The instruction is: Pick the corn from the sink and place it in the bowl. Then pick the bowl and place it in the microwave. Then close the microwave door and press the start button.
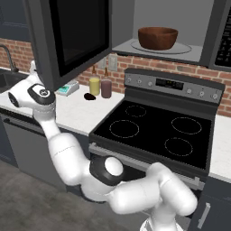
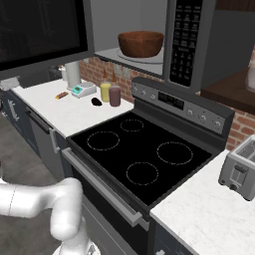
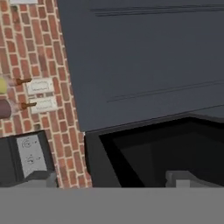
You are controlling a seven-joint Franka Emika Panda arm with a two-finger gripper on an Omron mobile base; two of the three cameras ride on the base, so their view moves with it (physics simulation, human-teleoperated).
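The reddish-brown bowl (image 1: 157,38) (image 2: 141,44) stands on the glass turntable inside the microwave (image 1: 168,50) (image 2: 191,45). The corn is hidden. The microwave door (image 1: 67,36) (image 2: 40,35) hangs wide open to the left. My hand is at the door's lower left corner, with the gripper (image 1: 33,68) partly behind the door's edge. In the hand view the gripper (image 3: 113,180) is open, its fingertips (image 3: 40,179) wide apart before the door's grey panel (image 3: 144,65) and black window. A corner of the sink (image 1: 6,79) shows at far left.
Below the microwave is a black stove top (image 1: 155,131) (image 2: 139,149). A yellow bottle (image 1: 94,85), a brown bottle (image 1: 106,88) and a small dark item (image 1: 89,96) stand on the counter left of it. A toaster (image 2: 241,172) stands on the right counter.
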